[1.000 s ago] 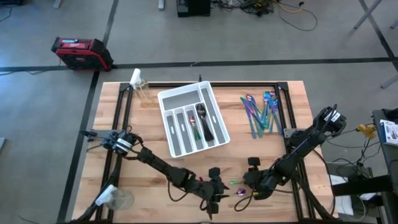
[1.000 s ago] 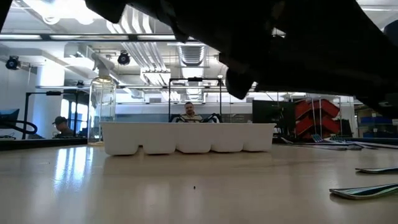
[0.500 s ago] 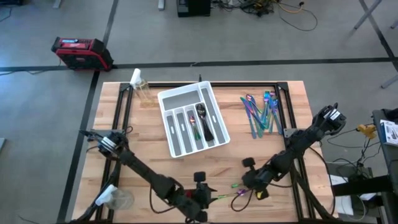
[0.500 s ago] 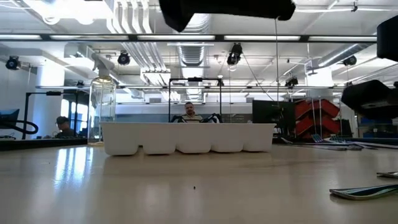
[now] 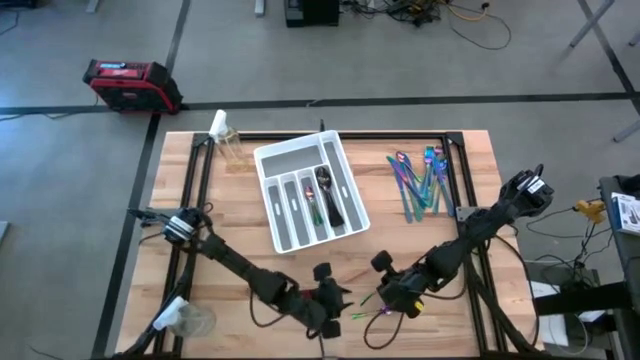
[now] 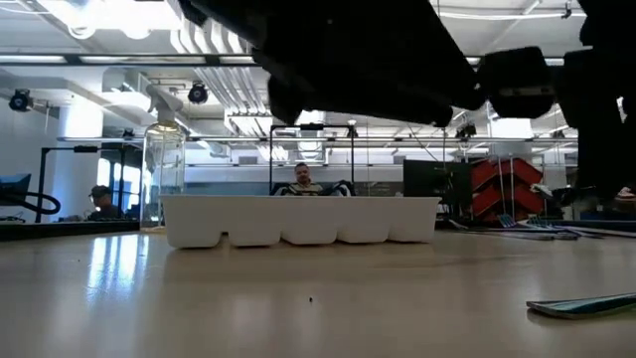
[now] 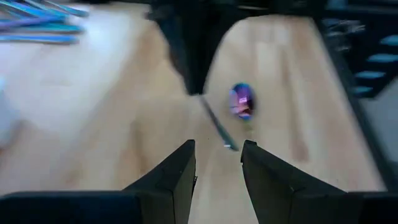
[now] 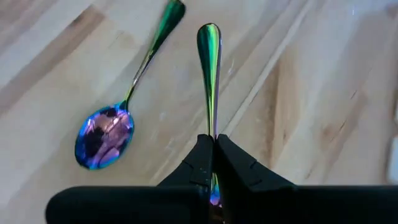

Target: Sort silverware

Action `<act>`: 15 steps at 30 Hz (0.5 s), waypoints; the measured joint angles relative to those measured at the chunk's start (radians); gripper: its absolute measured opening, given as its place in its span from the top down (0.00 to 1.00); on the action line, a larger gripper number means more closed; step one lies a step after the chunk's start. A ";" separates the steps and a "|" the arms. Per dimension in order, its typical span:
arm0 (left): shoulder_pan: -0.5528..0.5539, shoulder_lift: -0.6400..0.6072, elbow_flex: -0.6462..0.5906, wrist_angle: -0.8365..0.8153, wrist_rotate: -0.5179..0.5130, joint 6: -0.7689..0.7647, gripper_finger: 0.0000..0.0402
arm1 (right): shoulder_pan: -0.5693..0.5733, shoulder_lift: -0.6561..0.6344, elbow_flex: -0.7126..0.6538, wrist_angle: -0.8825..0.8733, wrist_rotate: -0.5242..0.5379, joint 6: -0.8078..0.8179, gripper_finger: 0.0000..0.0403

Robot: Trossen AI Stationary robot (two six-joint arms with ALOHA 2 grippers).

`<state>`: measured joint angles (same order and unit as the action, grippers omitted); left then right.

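The right tool (image 8: 214, 149) is down at the near edge of the pale wooden bench (image 5: 230, 230), and its two dark fingers (image 8: 198, 163) are pinched tight on the slim iridescent green-gold handle of a piece of silverware (image 8: 209, 56). That handle sticks straight out ahead of the fingertips; the working end is hidden behind them, so fork, spoon or knife cannot be told. Just beside it, off to one side of the tool, an iridescent purple-blue spoon with a green handle (image 8: 118, 112) lies flat on the wood, apart from the held piece.

The left tool (image 7: 217, 165) sits close by at the same near edge, facing the right arm. Its fingers (image 7: 177, 171) stand parted with a clear gap and nothing between them. Ahead of that gap the same spoon's purple bowl (image 7: 241, 101) shows, blurred, next to a thin dark stem.

Seen from above, the two tools (image 5: 330, 300) (image 5: 390, 293) nearly meet. Well beyond them, the white compartmented plastic tray (image 5: 310, 195) holds a few dark utensils. Farther out from the right tool, a loose pile of teal-purple cutlery (image 5: 420, 180) lies unsorted. A clear spray bottle with a white top (image 5: 225, 140) stands to the left of the tray.
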<state>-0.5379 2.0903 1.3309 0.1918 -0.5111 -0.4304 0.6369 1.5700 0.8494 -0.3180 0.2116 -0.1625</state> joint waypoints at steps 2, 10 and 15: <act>0.028 0.005 -0.031 0.115 0.108 -0.015 0.70 | 0.001 0.000 0.008 -0.003 0.016 -0.064 1.00; 0.103 0.019 -0.060 0.190 0.200 -0.137 0.61 | 0.000 -0.001 0.048 -0.008 0.111 -0.152 1.00; 0.124 0.019 -0.064 0.184 0.264 -0.182 0.55 | 0.000 -0.001 0.062 -0.010 0.168 -0.155 1.00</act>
<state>-0.4142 2.1098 1.2671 0.3756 -0.2469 -0.6128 0.6365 1.5688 0.9110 -0.3283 0.3798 -0.3177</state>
